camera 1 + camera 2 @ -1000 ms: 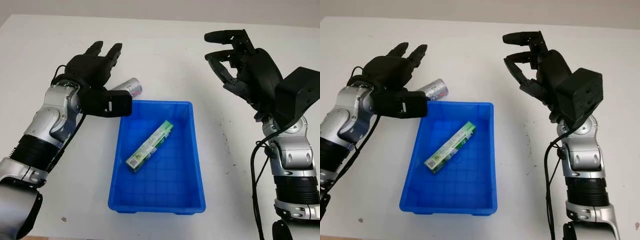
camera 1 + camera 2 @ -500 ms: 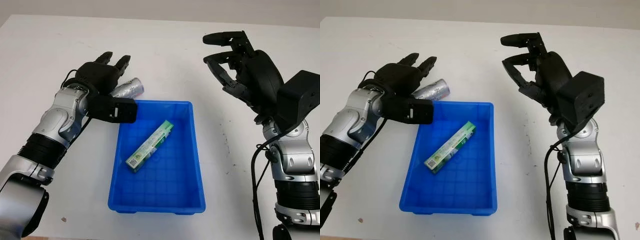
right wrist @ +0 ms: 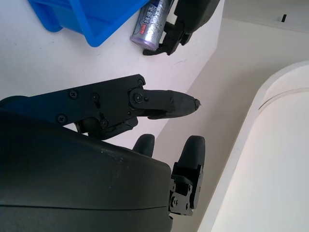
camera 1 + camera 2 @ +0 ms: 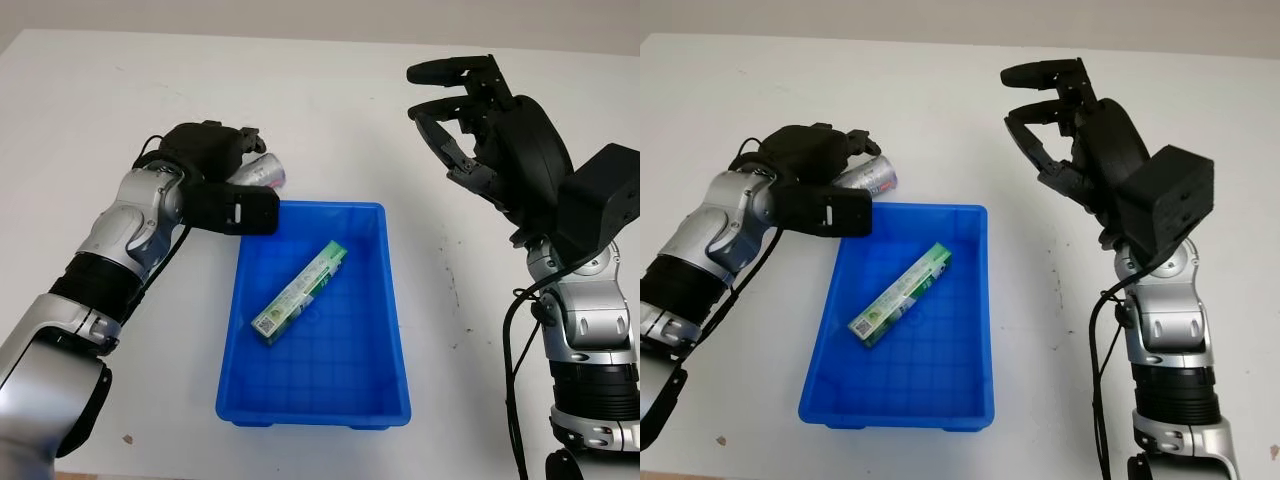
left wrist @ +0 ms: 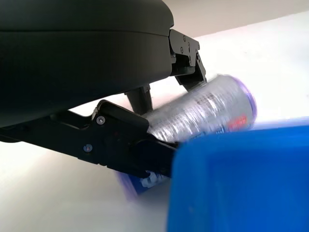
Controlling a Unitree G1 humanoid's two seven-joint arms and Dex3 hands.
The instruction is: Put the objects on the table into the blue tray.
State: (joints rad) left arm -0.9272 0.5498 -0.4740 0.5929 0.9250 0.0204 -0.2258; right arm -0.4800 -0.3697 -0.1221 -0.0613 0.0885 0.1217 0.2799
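My left hand [image 4: 215, 160] is curled over the silver can [image 4: 262, 173], fingers [image 5: 190, 63] wrapping its body, though I can't tell if the grip is firm. The can lies on its side on the table [image 4: 330, 100], just outside the far-left corner of the blue tray [image 4: 395, 330]. I judge it light, rigid, smooth and prone to rolling, so grip mid-barrel across the round. Forearm reaches in low, wrist bent down. A green box [image 4: 300, 290] lies diagonally in the tray. My right hand [image 4: 480, 125] is raised beyond the tray's far-right corner, open.
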